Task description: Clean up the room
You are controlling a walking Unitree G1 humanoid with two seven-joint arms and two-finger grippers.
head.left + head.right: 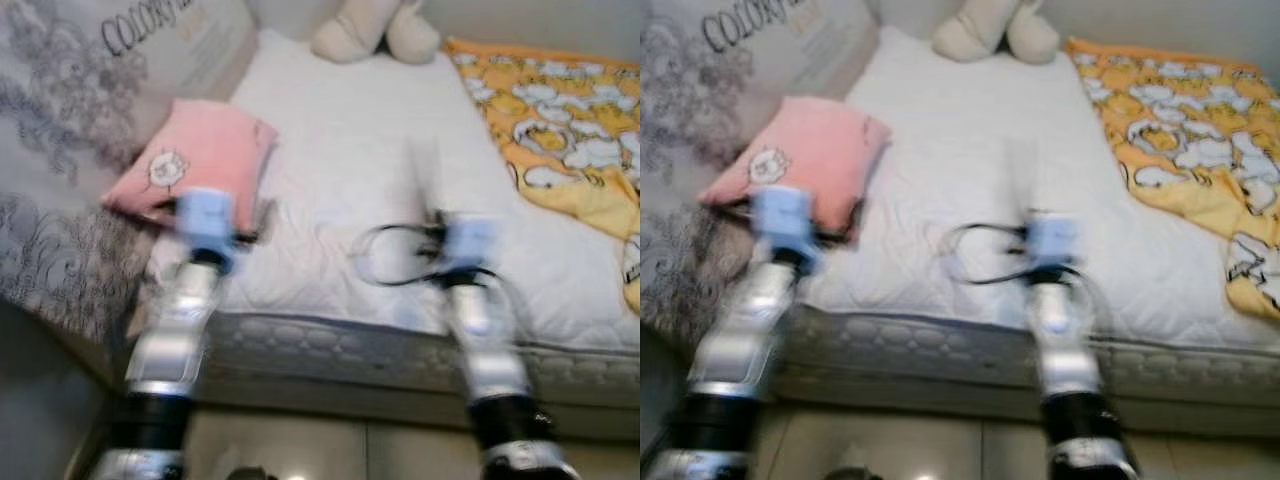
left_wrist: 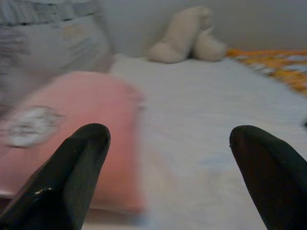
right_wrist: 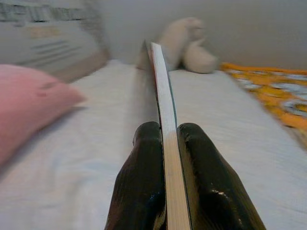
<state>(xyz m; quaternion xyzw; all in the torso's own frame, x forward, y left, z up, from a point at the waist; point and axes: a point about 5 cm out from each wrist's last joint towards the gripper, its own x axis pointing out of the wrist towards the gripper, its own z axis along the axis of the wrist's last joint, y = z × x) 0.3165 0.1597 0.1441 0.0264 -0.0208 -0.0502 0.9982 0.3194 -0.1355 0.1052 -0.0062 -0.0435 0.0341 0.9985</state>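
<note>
The robot stands at the foot edge of the bed (image 1: 400, 180), both arms extended forward over the mattress; the head views are motion-blurred. The right end effector (image 3: 169, 143) is closed on a thin flat item (image 3: 162, 91), possibly a book or board, held on edge between the 2 fingers. Its long axis runs straight ahead along the fingers, toward the plush toy (image 1: 375, 28) at the far end of the bed. In the head views the item itself is too blurred to resolve. The left end effector (image 2: 168, 158) is open, with its 2 fingers spread wide and nothing between them. The pink pillow (image 1: 195, 160) lies just ahead of it and to the robot's left, against the large grey printed cushion (image 1: 70, 140) along the left side of the bed. An orange patterned blanket (image 1: 560, 120) covers the right side of the mattress, well apart from both end effectors. A dark cable loop (image 1: 385, 255) shows near the right wrist. Judgement: the left arm is the nearer arm to the pillow. The held item must be placed before the right arm is free, and the bare white area of the mattress lies directly ahead of it.
</note>
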